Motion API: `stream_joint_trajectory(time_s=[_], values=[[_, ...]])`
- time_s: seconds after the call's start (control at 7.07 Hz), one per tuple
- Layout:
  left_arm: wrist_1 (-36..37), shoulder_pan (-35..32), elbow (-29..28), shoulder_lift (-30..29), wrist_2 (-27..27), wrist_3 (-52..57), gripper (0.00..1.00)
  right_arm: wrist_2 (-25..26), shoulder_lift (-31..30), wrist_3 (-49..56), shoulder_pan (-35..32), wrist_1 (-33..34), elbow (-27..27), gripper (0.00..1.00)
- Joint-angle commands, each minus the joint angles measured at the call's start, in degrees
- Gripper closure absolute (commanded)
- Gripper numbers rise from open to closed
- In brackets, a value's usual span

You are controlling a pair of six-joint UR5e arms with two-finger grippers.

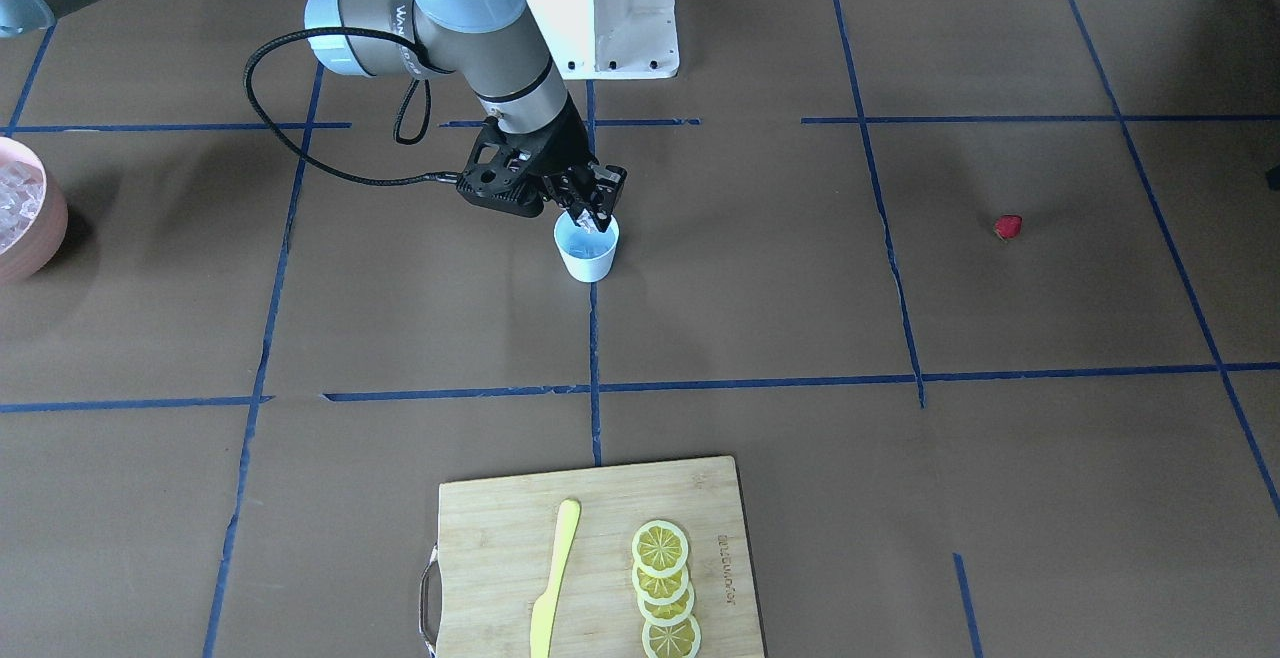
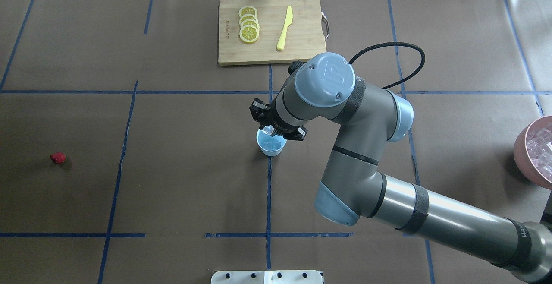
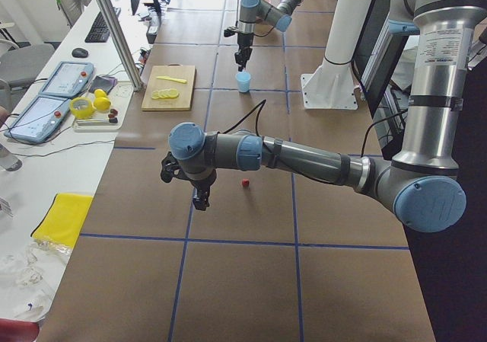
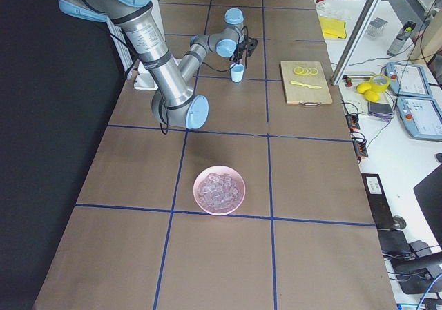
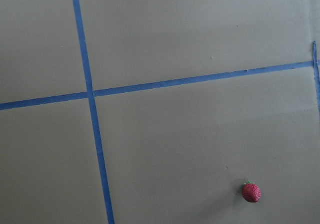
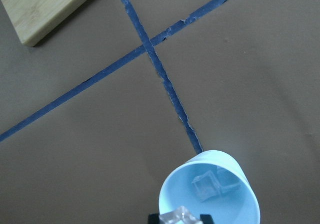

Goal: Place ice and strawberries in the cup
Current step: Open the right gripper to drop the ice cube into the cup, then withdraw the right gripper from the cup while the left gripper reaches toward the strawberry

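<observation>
Holding over the cup, my right hand pinches one ice cube just above the mouth, and other ice lies inside. I judge the cube light, hard and slick, so a squeeze on two flat faces suits it. The strawberry sits on the surface, well apart from the cup. It looks small and soft, best taken gently across its middle. My left hand hovers near it, and I cannot tell whether it is spread.

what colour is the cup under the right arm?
Pale blue cup, whiter on its outside wall. Shows best in the right wrist-mounted view.
</observation>
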State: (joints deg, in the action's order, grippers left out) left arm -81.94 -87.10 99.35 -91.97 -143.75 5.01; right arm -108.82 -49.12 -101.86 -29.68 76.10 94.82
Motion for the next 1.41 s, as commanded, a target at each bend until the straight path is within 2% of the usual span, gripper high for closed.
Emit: stream_joint_trajectory(time_s=[0.0, 0.14, 0.57, 0.71, 0.85, 0.99, 1.13, 1.27], values=[[-1.4, 0.0, 0.1, 0.6, 0.0, -0.3, 0.00, 0.1, 0.2, 0.0, 0.1, 0.0, -0.3, 0.44], [-1.4, 0.0, 0.1, 0.6, 0.0, -0.3, 0.00, 0.1, 0.2, 0.0, 0.1, 0.1, -0.4, 0.39], [-4.3, 0.4, 0.3, 1.3, -0.3, -0.4, 0.00, -0.3, 0.2, 0.2, -0.5, 0.2, -0.2, 0.37], [-5.6, 2.8, 1.4, 1.3, -1.9, -5.8, 0.00, -2.5, -0.6, 0.3, -2.8, 0.2, 1.0, 0.33], [-7.8, 8.8, 5.9, 1.3, -1.2, -16.2, 0.00, -8.2, -4.3, 0.6, -7.4, 0.2, 3.1, 0.11], [-10.8, 12.3, 7.5, 2.3, -1.2, -21.0, 0.00, -12.3, -10.1, 2.3, -12.6, 0.2, 8.0, 0.01], [-14.6, 15.6, 8.4, 4.5, 1.0, -26.7, 0.00, -16.8, -15.6, 8.8, -17.6, 0.2, 12.5, 0.01], [-21.3, 19.9, 8.4, 6.7, 8.3, -31.7, 0.00, -19.7, -20.0, 14.1, -21.0, 0.2, 14.6, 0.01]])
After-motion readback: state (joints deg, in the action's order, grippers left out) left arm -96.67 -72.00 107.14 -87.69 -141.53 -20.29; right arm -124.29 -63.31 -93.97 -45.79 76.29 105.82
